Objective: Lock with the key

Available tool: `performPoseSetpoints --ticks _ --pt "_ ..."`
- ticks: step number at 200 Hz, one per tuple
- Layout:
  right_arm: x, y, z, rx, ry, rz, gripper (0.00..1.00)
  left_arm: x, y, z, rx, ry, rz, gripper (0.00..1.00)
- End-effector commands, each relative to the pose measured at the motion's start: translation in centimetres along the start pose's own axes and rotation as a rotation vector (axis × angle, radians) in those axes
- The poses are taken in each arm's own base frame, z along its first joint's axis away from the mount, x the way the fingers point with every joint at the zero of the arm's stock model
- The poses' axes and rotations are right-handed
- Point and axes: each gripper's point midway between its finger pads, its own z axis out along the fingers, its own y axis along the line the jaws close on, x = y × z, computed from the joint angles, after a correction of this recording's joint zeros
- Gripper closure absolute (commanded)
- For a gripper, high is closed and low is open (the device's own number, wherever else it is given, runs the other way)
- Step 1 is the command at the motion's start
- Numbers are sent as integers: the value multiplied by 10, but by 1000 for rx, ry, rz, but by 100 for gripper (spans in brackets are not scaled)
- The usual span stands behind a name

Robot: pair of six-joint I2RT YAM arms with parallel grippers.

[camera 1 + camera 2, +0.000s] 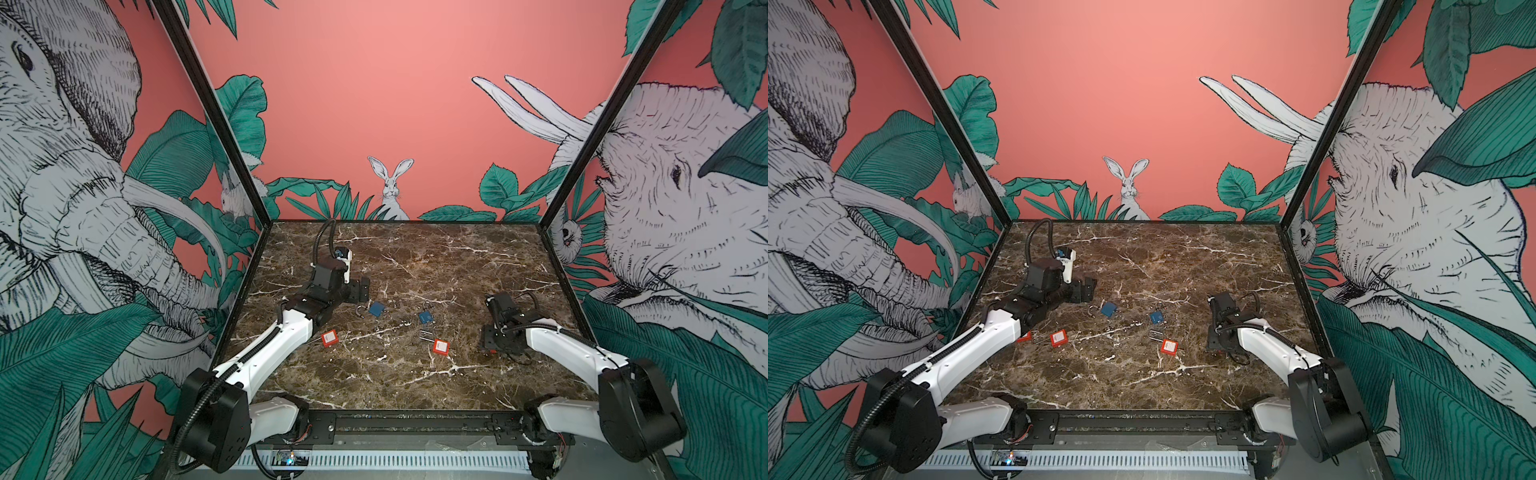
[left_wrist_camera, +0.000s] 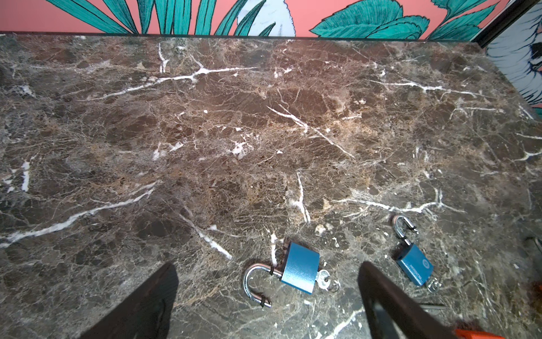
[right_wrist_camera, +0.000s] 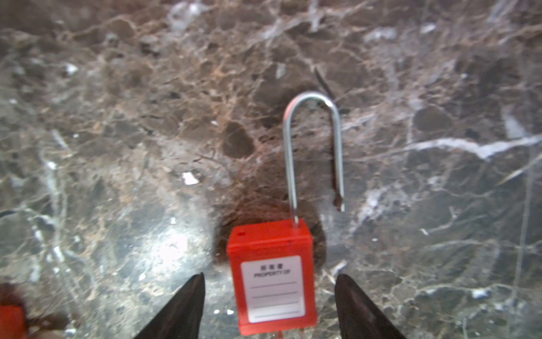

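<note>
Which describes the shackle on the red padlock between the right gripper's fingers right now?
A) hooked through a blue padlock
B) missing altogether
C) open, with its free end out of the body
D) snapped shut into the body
C: in the right wrist view, the red padlock lies between the fingers of the right gripper, and its shackle has only one leg seated; the other end is free of the body.

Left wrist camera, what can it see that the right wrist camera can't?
Only the left wrist view shows two blue padlocks, both with open shackles, one plainly with a key in it, and the leafy wall. Only the right wrist view shows a red padlock close up, with a white label and a long open shackle, lying between that arm's fingers. Both show the brown marble table and two dark fingers spread apart.
</note>
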Motion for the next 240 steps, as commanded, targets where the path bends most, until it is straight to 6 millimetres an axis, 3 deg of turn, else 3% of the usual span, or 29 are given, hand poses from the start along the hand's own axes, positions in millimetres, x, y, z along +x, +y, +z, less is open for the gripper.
performPoseSetpoints --ticks 1,154,198,240 --pt "-2 -7 -2 66 -4 -2 34 -12 -5 -1 5 -16 -19 5" --pt "-6 10 7 10 -3 -73 57 -18 -7 -4 6 -22 -10 7" --pt "-30 24 -22 -60 -105 -131 63 -20 -19 -2 68 -26 2 8" --pt "-62 76 -83 -324 -259 -339 65 -26 -47 -4 234 -109 146 18"
